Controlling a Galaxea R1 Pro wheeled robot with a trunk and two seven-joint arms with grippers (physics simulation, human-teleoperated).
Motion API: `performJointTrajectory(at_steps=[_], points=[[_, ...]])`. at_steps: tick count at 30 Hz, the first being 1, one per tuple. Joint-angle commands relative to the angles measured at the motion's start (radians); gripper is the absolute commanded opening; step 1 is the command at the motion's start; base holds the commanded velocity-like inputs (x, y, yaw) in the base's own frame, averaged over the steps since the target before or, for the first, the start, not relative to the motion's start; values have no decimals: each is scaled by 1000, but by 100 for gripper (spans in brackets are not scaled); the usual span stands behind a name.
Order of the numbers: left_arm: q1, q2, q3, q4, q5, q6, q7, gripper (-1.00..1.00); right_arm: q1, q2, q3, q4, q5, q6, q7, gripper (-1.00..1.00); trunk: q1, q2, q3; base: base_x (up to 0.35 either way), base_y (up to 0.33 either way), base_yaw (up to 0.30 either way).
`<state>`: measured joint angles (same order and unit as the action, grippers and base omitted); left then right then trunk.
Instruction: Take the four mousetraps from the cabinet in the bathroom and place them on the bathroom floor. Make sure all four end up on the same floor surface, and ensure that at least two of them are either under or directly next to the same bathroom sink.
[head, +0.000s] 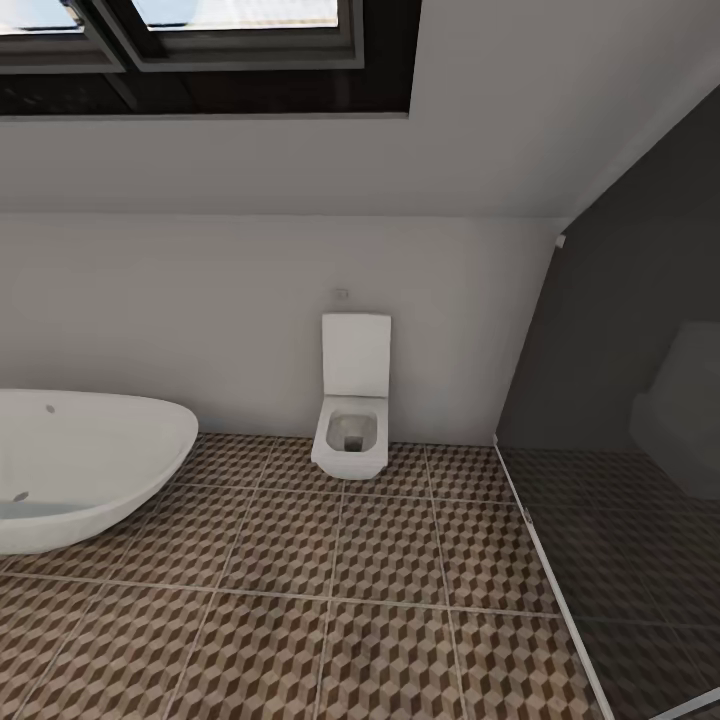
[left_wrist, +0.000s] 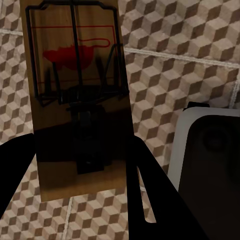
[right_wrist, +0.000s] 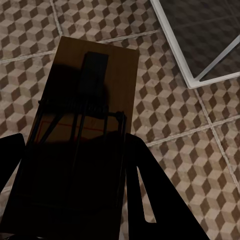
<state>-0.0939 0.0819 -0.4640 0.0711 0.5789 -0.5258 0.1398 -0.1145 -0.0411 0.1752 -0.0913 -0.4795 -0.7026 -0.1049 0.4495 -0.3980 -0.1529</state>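
A mousetrap (left_wrist: 75, 75), a tan board with a dark wire frame and a red spot, sits upright between the fingers of my left gripper (left_wrist: 80, 170), which is shut on its lower end above the bathroom floor (left_wrist: 175, 65). My right gripper (right_wrist: 75, 170) is shut on a second mousetrap (right_wrist: 95, 100), which lies in shadow with its wire frame near the fingers, over the cube-patterned tiles (right_wrist: 30, 30). The head view looks across the bathroom floor (head: 300, 600). The cabinet and the sink are out of view.
A white oval bathtub (head: 80, 470) stands at the left and a square white toilet (head: 352, 420) against the far wall. A dark glass screen with a pale frame (head: 560, 590) runs along the right, its corner (right_wrist: 195, 75) near the right gripper. A white-edged dark body (left_wrist: 210, 160) lies beside the left gripper.
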Motion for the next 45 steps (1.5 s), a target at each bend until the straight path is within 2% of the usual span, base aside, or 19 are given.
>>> performJointTrajectory(at_steps=[1, 45], points=[[-1, -1, -7, 3, -2, -3, 6, -100, -1, 0, 9, 0, -2, -1, -9, -100, 1, -2, -2, 0, 0, 0], [-1, -1, -7, 3, -2, -3, 6, -100, -1, 0, 9, 0, -2, -1, -9, -100, 1, -2, -2, 0, 0, 0]])
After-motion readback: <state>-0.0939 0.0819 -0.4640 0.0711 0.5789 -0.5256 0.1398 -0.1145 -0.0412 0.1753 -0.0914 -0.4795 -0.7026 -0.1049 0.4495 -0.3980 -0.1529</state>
